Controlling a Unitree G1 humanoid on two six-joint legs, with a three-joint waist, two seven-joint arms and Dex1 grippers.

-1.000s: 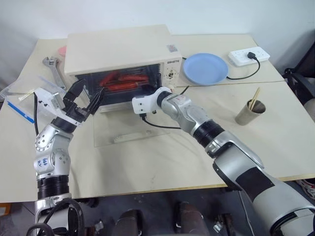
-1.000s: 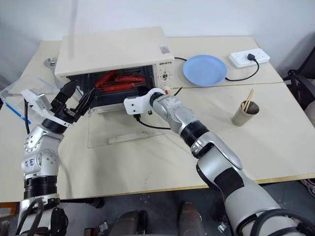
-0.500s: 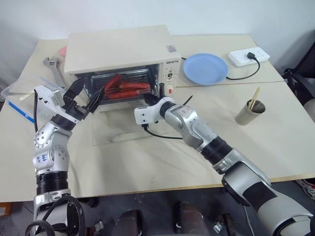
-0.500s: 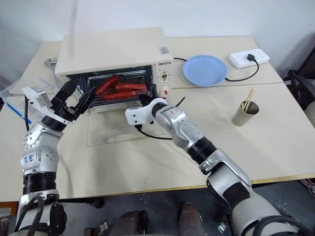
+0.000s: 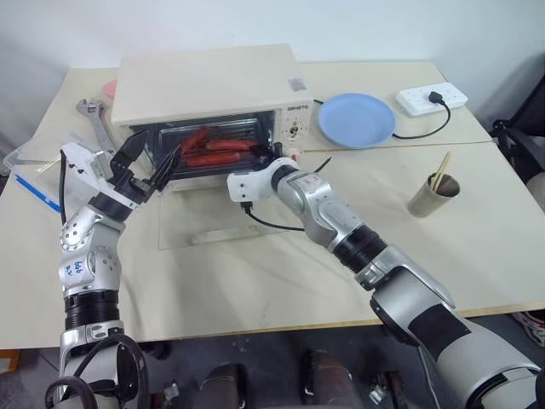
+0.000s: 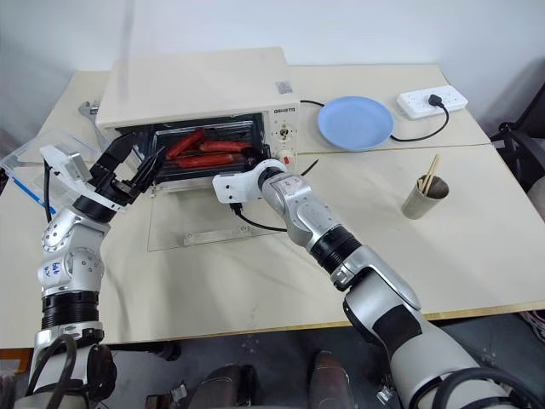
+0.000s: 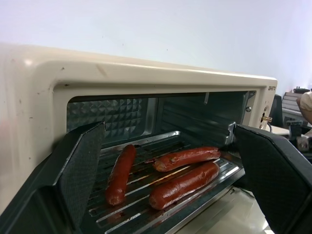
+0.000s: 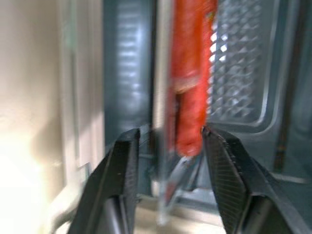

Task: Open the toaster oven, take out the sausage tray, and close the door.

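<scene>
Your toaster oven [image 5: 209, 89] sits at the back of the table [image 5: 281, 264], its long side running left to right and its open mouth facing you. The door [image 5: 223, 215] is folded all the way down, lying flat on the table in front of the mouth, glass up, with its bar handle [image 5: 223, 235] along the near edge.

The sausage tray [image 7: 175, 187] is inside the oven on the rack, long axis parallel to the oven's front, its front edge just at the mouth. Three red sausages [image 5: 213, 149] lie on it, roughly lengthwise.

Your right claw [image 8: 168, 161] is at the right end of the opening with its fingers parted around the tray's front rim and a sausage end; in the wrist view they are not pressed onto it. Your left claw [image 5: 153, 160] hangs spread wide and empty just outside the left end of the mouth.

A black cable [image 5: 272, 223] trails from the right wrist across the lowered door. A blue plate [image 5: 356, 118] and a white power strip [image 5: 430, 96] sit right of the oven, a metal cup with chopsticks [image 5: 433, 194] nearer right, a wrench [image 5: 92, 119] and a clear plastic box [image 5: 30, 162] at the left.
</scene>
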